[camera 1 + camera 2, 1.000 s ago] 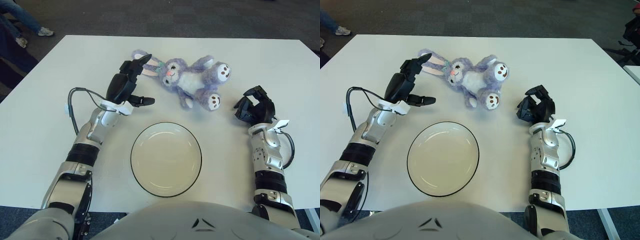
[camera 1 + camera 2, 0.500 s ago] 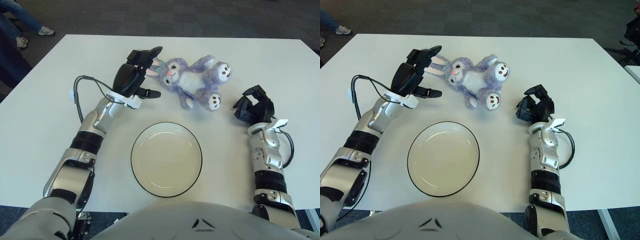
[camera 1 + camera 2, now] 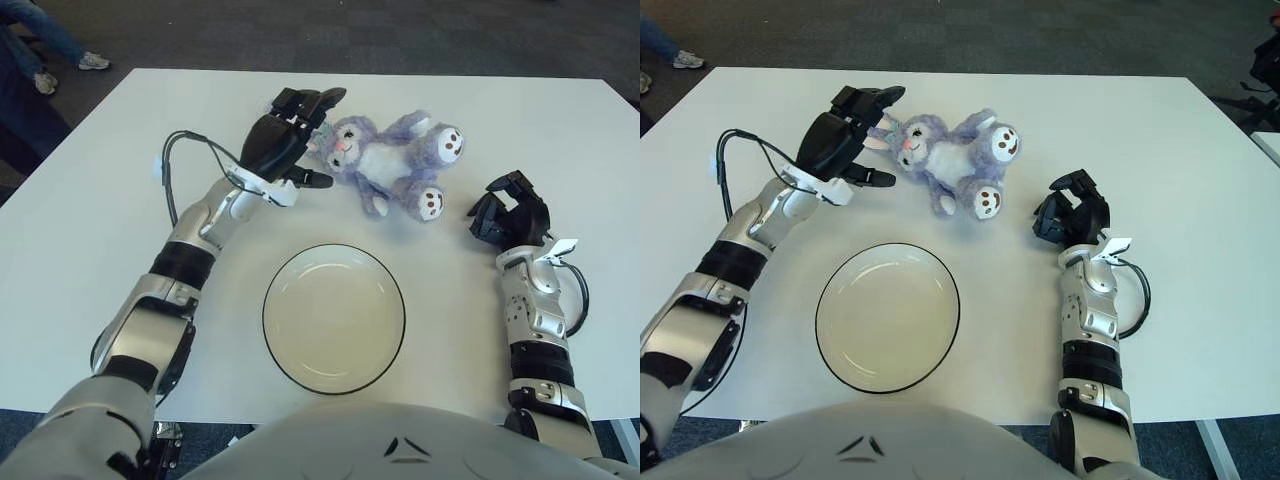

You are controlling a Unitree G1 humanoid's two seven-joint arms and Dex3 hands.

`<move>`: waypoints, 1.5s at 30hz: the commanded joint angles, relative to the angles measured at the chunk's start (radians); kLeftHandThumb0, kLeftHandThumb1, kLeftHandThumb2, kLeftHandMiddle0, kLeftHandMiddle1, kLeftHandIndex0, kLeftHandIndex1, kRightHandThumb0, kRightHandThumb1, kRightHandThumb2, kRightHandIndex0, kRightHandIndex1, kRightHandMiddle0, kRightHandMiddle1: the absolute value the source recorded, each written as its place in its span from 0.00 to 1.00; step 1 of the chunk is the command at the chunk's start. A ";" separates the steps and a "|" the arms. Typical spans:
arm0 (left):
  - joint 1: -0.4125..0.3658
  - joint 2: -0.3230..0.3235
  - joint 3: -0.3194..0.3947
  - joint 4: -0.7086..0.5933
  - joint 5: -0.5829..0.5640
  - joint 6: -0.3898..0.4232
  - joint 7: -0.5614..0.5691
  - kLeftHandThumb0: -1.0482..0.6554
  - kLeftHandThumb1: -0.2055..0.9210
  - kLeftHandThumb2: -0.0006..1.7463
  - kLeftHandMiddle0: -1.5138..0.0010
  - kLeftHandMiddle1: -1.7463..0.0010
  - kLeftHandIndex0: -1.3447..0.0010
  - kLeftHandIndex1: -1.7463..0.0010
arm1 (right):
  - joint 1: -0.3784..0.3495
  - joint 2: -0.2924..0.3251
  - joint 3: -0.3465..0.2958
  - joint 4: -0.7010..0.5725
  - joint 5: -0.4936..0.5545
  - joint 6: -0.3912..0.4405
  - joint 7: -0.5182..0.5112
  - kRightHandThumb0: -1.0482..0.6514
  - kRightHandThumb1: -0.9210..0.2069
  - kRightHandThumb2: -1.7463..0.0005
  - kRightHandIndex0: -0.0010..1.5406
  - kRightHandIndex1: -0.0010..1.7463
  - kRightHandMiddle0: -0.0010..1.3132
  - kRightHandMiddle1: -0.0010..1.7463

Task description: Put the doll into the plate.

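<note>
A purple and white plush rabbit doll (image 3: pixel 392 163) lies on its back on the white table, beyond the plate. A round cream plate (image 3: pixel 334 317) with a dark rim sits near the table's front edge, nothing in it. My left hand (image 3: pixel 292 140) hovers open right at the doll's ears and head, fingers spread over the ears, thumb pointing toward its face. The ears are mostly hidden behind this hand. My right hand (image 3: pixel 510 214) shows to the right of the doll's feet, fingers curled, holding nothing.
The white table (image 3: pixel 100 200) stretches wide to the left and right of the plate and beyond it. A cable (image 3: pixel 180 165) loops off my left forearm. A person's legs and shoes (image 3: pixel 40 50) show on the floor beyond the table's far left corner.
My left hand has moved forward and to the right, from left of the doll's ears to directly over them. The doll, the plate and my right hand have stayed put.
</note>
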 commanded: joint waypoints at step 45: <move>-0.316 -0.067 -0.244 0.344 0.071 0.094 -0.154 0.14 0.68 0.38 0.96 0.83 1.00 0.96 | 0.054 0.027 0.013 0.008 -0.019 0.036 -0.018 0.61 0.70 0.14 0.47 1.00 0.44 0.96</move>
